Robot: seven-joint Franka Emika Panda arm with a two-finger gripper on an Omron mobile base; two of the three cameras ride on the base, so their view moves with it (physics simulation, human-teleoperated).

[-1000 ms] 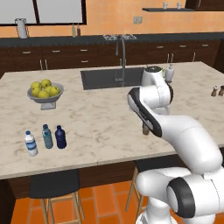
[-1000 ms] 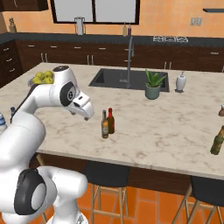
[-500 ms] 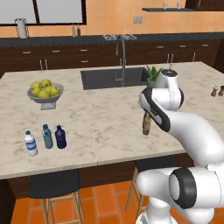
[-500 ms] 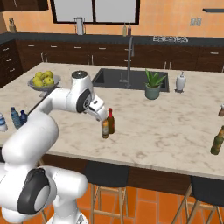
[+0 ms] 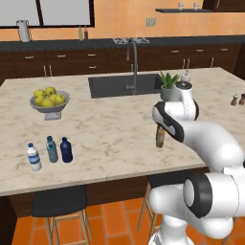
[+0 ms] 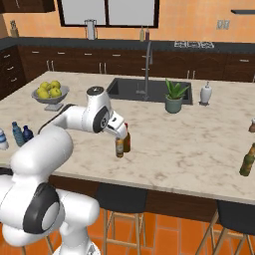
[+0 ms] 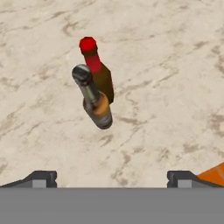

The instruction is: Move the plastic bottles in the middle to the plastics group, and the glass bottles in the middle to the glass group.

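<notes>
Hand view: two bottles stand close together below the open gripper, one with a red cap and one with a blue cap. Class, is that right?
Not quite. The hand view does show the open gripper above two bottles close together, and the red-capped bottle is as stated. The amber bottle next to it has a dark cap, not a blue one.
</notes>
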